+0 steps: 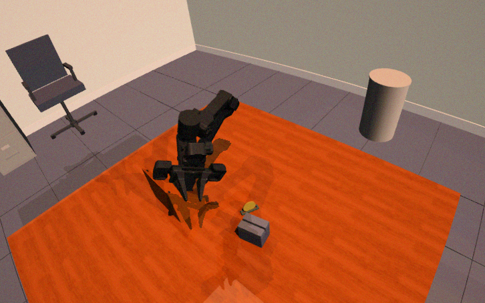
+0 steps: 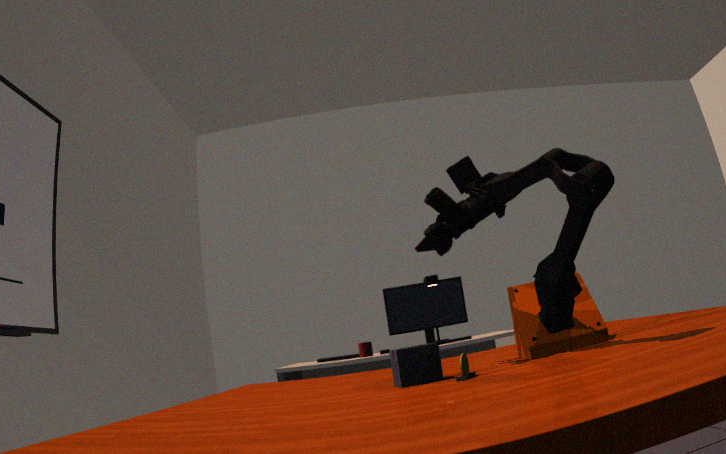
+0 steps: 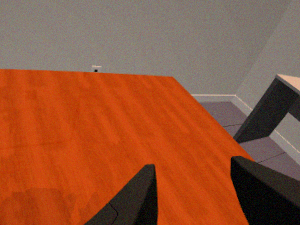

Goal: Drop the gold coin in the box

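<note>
The gold coin (image 1: 249, 205) (image 2: 464, 365) stands on its edge in the dark-green holder (image 1: 254, 209) (image 2: 466, 377) on the table. The closed grey box (image 1: 252, 232) (image 2: 417, 366) stands close beside the holder, and its lid slot shows in the top view. My gripper (image 1: 193, 199) (image 3: 193, 169) is partly open with nothing between its fingers. It is high above the table, pointing forward and down. In the exterior view it hangs well above the box and coin. Neither the coin, the holder nor the box shows in the wrist view.
The orange table (image 1: 331, 225) (image 2: 298, 417) bears the arm's orange mounting block (image 2: 515, 315). Beyond the table are a desk with a monitor (image 2: 427, 305), an office chair (image 1: 41, 71) and a pale cylinder (image 1: 383, 109).
</note>
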Tool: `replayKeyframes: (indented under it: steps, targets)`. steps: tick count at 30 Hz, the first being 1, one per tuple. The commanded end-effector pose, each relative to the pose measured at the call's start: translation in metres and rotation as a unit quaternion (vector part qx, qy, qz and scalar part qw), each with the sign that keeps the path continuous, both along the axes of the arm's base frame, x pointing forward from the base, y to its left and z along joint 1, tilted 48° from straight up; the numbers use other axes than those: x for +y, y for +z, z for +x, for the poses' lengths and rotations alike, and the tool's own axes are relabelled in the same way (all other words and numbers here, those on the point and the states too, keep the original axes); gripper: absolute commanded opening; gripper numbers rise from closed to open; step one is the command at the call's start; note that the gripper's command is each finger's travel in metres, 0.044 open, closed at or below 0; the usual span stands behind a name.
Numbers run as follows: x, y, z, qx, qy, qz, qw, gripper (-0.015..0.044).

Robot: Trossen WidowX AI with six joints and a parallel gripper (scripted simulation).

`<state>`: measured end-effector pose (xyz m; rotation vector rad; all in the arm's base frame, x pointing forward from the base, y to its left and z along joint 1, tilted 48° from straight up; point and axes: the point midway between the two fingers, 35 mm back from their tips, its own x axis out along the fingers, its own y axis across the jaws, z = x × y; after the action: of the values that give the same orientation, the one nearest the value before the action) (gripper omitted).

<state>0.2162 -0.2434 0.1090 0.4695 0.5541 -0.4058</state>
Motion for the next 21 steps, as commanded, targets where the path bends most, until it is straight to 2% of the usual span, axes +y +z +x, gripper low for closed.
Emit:
replayKeyframes:
  steps: [1, 9, 21]
  targets:
    - [0.073, -0.010, 0.033, 0.081, 0.249, -0.013, 0.965, 0.0161]
    - [0.146, -0.003, 0.040, 0.109, 0.468, -0.015, 0.877, 0.0161]
    - [0.239, 0.037, 0.020, 0.048, 0.756, -0.038, 0.652, 0.0161]
